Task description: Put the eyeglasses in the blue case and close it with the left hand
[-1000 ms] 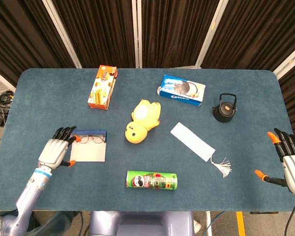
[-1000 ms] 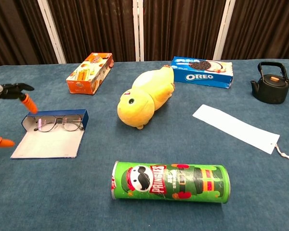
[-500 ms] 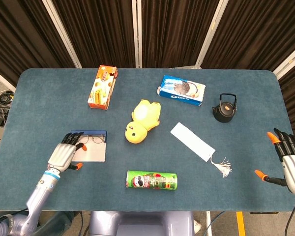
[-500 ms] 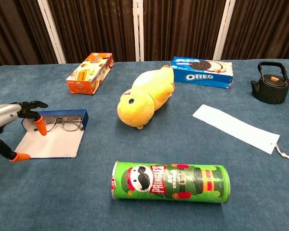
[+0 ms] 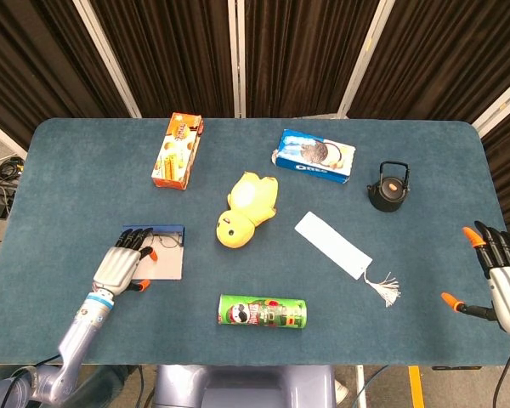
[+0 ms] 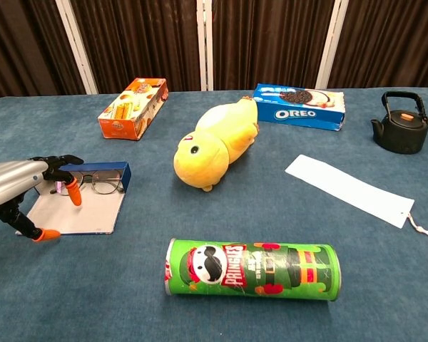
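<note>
The blue case [image 5: 172, 229] [image 6: 123, 171] lies open at the table's left, its pale lid [image 5: 164, 268] [image 6: 89, 211] flat toward the front edge. The eyeglasses [image 5: 167, 242] [image 6: 98, 187] rest inside the blue tray. My left hand [image 5: 120, 266] [image 6: 20, 187] hovers over the left part of the open case with fingers spread, holding nothing; it hides part of the lid and tray. My right hand [image 5: 503, 279] is open at the far right edge, away from everything.
A yellow plush duck [image 5: 247, 207] [image 6: 214, 142] lies right of the case. A green Pringles can [image 5: 263, 312] [image 6: 253, 268] lies near the front edge. An orange snack box [image 5: 177, 150], an Oreo box [image 5: 314, 155], a black teapot [image 5: 388, 187] and a white bookmark [image 5: 333, 245] stand farther off.
My left hand has moved right, from beside the case's left edge to over its left part. The case, the glasses and my right hand have not moved.
</note>
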You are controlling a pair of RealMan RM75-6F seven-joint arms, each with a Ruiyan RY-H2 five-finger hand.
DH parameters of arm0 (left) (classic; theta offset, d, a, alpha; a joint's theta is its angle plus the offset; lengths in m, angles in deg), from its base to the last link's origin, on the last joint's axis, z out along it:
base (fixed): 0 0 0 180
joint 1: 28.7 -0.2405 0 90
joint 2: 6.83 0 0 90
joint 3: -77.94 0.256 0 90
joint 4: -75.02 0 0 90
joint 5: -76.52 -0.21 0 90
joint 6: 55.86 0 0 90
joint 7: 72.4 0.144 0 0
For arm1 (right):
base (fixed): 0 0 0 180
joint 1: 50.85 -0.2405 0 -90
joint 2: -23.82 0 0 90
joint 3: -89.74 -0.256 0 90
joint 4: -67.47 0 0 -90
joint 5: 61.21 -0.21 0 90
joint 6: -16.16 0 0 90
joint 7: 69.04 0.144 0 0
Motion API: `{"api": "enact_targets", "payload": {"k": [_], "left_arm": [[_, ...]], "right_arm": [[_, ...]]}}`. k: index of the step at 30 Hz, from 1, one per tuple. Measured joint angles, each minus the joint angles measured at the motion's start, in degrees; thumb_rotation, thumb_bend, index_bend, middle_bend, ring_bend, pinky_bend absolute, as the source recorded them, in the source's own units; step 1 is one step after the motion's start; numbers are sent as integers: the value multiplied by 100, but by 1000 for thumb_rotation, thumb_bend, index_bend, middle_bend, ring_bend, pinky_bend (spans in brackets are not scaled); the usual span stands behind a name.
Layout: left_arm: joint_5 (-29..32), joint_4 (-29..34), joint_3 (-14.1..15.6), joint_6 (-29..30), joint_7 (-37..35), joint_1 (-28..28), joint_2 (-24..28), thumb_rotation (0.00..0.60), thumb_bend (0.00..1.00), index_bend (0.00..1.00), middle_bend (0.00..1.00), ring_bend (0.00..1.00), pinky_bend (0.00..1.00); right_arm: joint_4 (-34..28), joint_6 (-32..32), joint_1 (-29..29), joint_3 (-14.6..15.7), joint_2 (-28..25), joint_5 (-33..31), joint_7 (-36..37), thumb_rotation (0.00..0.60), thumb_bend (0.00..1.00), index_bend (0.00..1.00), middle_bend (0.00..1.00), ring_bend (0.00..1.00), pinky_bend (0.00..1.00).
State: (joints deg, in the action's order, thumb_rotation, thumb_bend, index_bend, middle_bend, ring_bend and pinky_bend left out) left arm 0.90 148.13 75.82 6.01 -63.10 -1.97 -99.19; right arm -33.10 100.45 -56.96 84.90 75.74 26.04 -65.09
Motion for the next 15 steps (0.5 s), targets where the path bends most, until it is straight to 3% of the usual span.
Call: {"api": "enact_targets", "payload": {"k": [15], "left_arm": [[-134, -381, -5, 4, -219, -27, -259, 600, 221, 396, 0, 0, 0]], "right_arm": [[5, -26, -10, 4, 9, -15, -17, 600, 0, 0, 0, 0, 0]]}}
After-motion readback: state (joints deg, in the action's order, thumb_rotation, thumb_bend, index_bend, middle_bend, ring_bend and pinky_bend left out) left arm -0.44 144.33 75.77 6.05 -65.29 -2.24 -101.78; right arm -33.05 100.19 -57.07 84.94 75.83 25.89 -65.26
